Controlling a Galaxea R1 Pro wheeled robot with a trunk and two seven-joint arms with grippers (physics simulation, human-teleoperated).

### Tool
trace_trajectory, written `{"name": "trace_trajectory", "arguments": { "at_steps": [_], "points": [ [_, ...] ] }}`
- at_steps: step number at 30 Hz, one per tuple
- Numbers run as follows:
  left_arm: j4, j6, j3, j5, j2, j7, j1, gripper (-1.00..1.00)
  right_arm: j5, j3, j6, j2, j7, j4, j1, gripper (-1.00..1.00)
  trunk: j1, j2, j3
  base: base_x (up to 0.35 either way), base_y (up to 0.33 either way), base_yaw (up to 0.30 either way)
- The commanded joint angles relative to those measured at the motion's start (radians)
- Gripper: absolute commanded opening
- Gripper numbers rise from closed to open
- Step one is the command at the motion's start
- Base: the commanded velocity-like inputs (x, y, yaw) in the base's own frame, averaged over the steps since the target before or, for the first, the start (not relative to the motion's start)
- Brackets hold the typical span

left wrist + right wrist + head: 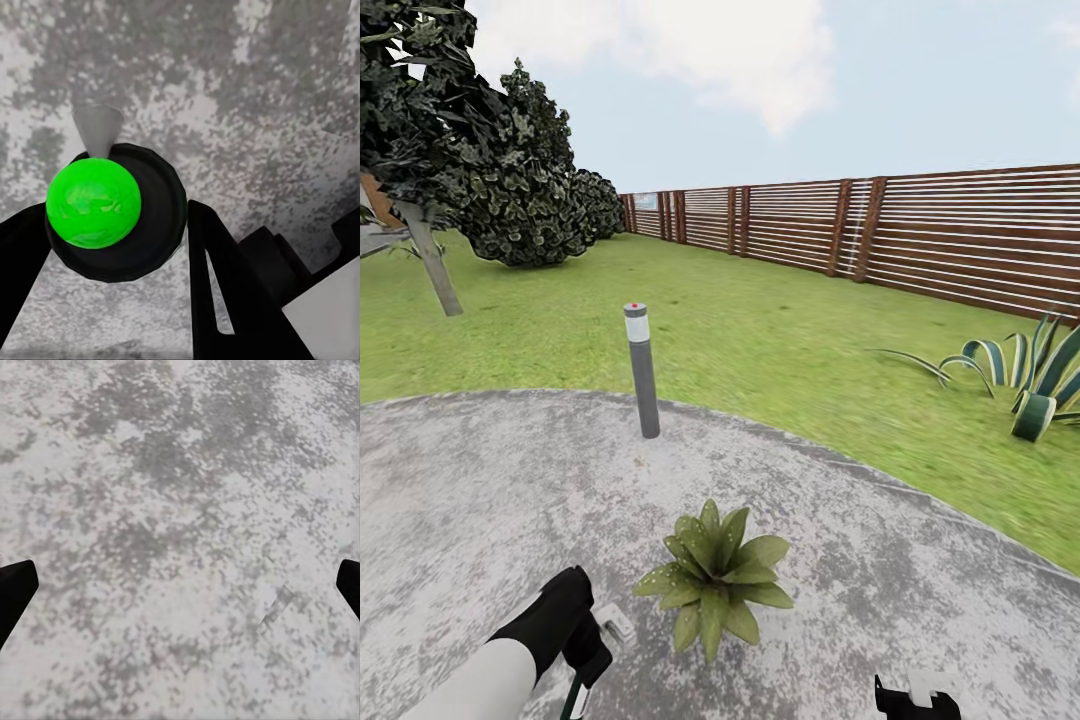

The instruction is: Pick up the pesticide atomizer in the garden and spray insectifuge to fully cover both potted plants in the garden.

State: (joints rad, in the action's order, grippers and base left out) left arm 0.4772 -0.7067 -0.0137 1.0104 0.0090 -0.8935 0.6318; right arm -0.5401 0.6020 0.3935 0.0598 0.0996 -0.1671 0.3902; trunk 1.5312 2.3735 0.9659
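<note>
The spray bottle (112, 214) sits between the two black fingers (232, 300) of the left gripper (112, 247); they close against its round black cap, which carries a glossy bright-green dome and a small grey cone-shaped nozzle. In the head view the left gripper (585, 650) hangs low at the near left, with the whitish bottle body (615, 625) showing beside it, just left of the potted plant (715, 580). That plant is a rosette of broad pointed green leaves standing on the round, speckled grey paving (880, 560). The right gripper (180, 585) has its jaws spread wide over bare paving. A grey post lamp (642, 370) stands farther off, with lawn (760, 330), a striped spiky plant (1030, 385) and a brown slat fence (960, 235) beyond.
</note>
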Motion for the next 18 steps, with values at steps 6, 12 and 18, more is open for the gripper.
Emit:
{"name": "trace_trajectory", "arguments": {
  "at_steps": [6,12,18],
  "points": [
    [0.000,-0.005,-0.002,0.005,0.000,-0.006,0.000,-1.00,-0.011,0.006,0.004,-0.001,0.005,0.002,0.001,1.00,0.000,0.000,0.001,0.000,0.000,0.053],
    [0.000,-0.005,-0.002,0.006,-0.001,-0.005,0.000,-1.00,-0.011,0.006,0.004,0.003,0.005,0.000,0.001,1.00,0.000,0.000,0.001,0.016,-0.026,0.159],
    [0.000,-0.005,-0.002,0.007,0.000,-0.004,0.000,-1.00,-0.011,0.006,0.002,0.008,0.005,0.000,0.001,1.00,0.000,0.000,0.001,0.146,-0.201,0.008]
  ]
}}
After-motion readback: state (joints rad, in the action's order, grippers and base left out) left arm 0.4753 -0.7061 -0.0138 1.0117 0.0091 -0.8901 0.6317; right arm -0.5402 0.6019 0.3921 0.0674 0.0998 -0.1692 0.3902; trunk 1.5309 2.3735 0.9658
